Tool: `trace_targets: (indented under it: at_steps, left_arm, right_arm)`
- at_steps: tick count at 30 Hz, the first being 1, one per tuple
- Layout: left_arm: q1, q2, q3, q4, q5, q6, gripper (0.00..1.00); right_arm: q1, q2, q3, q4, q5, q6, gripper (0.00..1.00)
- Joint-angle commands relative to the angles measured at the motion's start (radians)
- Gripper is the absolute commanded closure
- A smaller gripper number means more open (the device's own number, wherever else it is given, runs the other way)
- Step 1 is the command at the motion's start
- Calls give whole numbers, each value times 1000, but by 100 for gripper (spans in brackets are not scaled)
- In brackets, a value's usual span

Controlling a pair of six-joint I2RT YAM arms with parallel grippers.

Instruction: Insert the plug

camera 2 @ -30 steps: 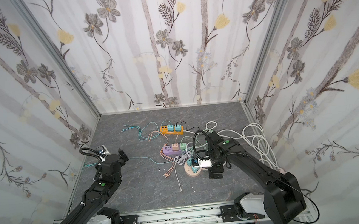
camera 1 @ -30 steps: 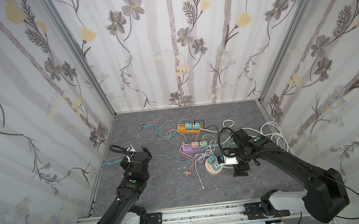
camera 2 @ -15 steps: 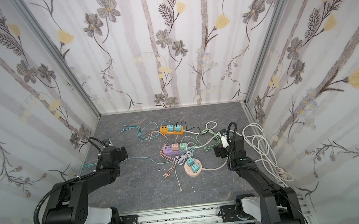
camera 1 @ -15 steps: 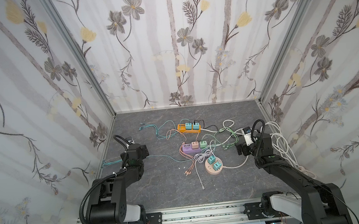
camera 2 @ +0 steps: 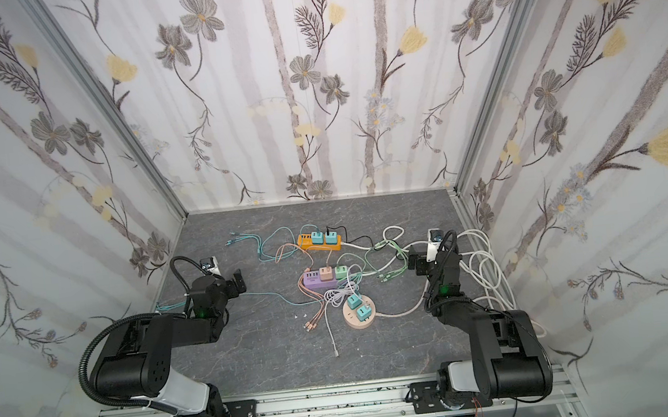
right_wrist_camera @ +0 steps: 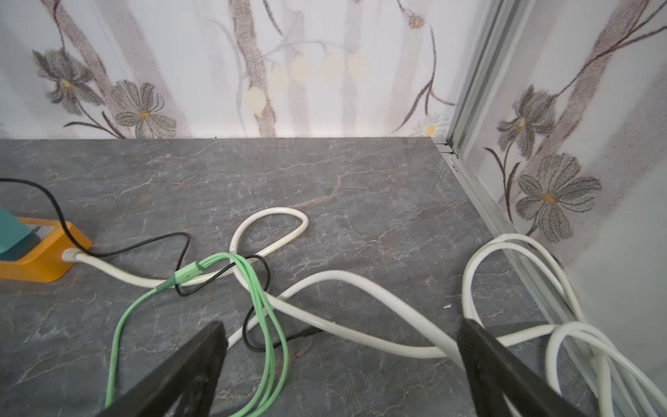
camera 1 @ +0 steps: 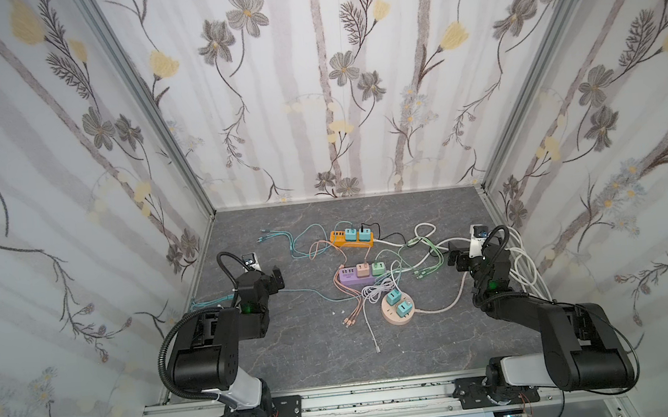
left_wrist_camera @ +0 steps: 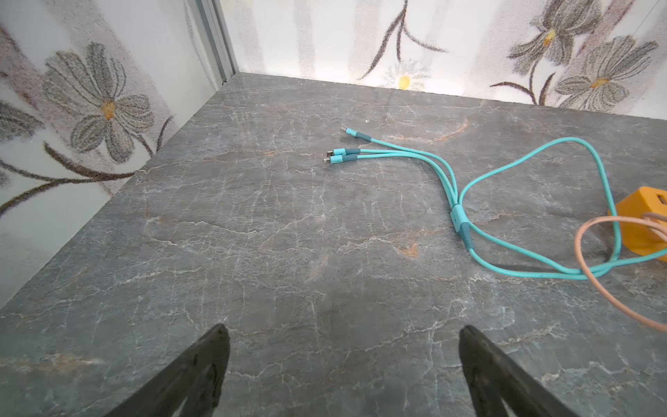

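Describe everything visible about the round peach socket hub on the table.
The round peach socket hub is a low, smooth, plastic-looking disc lying flat on the grey marbled table, just in front of the purple power strip. Two teal cube chargers stand plugged into its top. A thick white cord leaves its right side.

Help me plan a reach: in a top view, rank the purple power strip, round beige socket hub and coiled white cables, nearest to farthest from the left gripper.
1. Purple power strip, centre.
2. Round beige socket hub, centre-front.
3. Coiled white cables, right wall.
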Motion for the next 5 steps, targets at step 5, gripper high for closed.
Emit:
trace_targets:
  at_steps: [5]
  left_arm:
    - [6, -1, 5, 35, 16, 3, 0]
  right_arm:
    - [2, 2, 7, 55, 31, 30, 1]
